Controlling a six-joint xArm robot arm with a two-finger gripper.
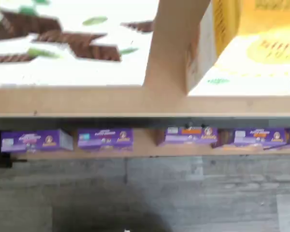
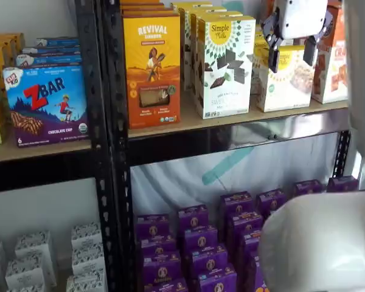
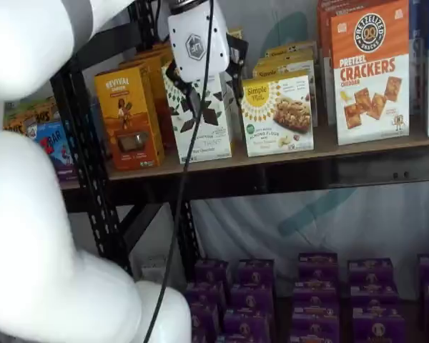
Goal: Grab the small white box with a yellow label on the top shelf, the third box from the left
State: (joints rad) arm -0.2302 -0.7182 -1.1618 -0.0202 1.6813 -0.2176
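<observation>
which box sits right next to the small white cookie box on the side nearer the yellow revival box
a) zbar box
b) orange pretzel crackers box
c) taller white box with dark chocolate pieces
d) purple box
c: in both shelf views the taller white box with dark chocolate pieces stands between the small white box and the yellow box on the top shelf.

A white, boxy gripper (image 3: 194, 89) body with rounded edges is seen in both shelf views, marked on one face by a small grey hexagonal logo. Black fingers (image 2: 272, 58) are fitted beneath it. A thin black cable (image 3: 189, 153) is hung alongside. Smooth, glossy white rounded arm (image 3: 36, 236) shells are shown.
</observation>
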